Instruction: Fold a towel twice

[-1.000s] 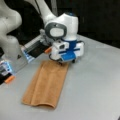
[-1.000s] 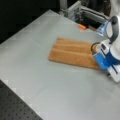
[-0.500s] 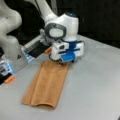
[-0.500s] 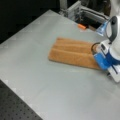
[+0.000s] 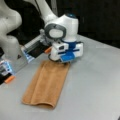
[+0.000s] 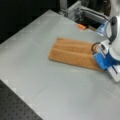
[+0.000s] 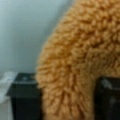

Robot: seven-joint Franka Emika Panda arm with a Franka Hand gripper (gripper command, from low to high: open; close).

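The towel (image 5: 46, 85) lies on the grey table (image 5: 95, 87) as a long, narrow strip, already folded once along its length; both front views show it flat, with a doubled edge at the end nearest a front view's bottom. The gripper (image 5: 64, 62) stands low over the strip's far end, at a front view's right (image 6: 96, 53). In the wrist view the two dark fingers (image 7: 25, 97) pinch a raised ridge of the terry pile (image 7: 75, 65) between them. An orange object (image 6: 81, 26) lies beyond the towel, near the table's far edge.
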